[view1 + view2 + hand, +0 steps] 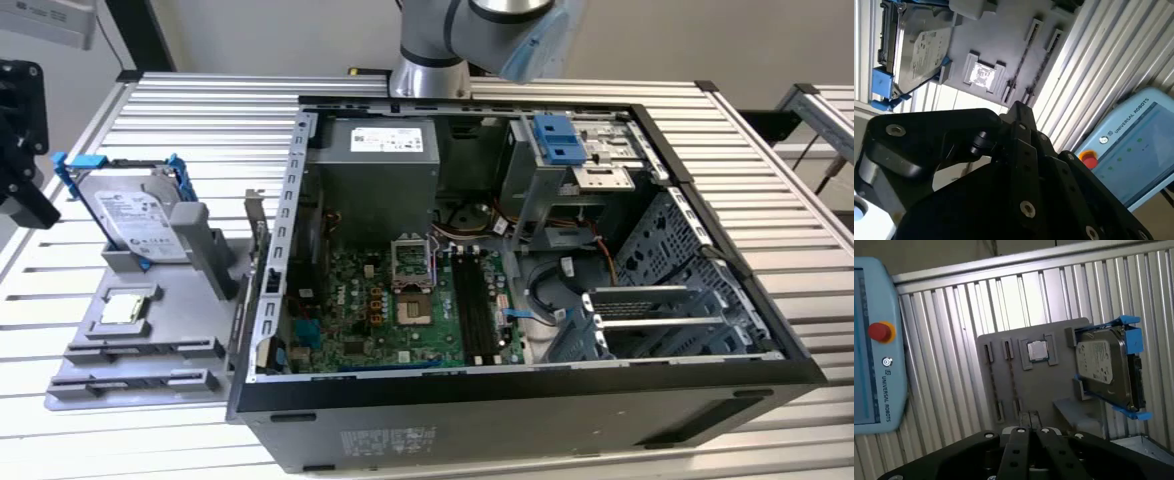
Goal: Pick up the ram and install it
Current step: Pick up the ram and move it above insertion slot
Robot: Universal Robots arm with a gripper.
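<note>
- Step in hand: approach to the pick-up, judged from the gripper (1029, 424) poised above the grey fixture tray (1054, 390) with nothing held.
- Gripper state: fingers (1018, 447) drawn narrow, almost together, in both wrist views; nothing between them.
- Location of the ram (1011, 380): on edge, as a thin dark strip, in the slotted holder nearer the processor chip (1037, 351); apart from the fingers and untouched.
- Same tray (83, 338) at the exterior view's left, on the ribbed table (747, 130), just beside the open computer case (534, 410); holders at the lower left of that frame, ram too thin to make out there.
- Neighbour to disregard: hard drive (1104, 365) in its blue bracket (1128, 322), at the tray's end away from the holders.
- Destination, as judged: the long dark memory slots (474, 305) on the motherboard (347, 300), near the middle of the exterior frame; seemingly unfilled.
- Requirements of the next move, as judged: wider fingers, alignment across the strip's two flat faces, a straight descent between the holder ends, and a grip near mid-length against tilt on lifting.
</note>
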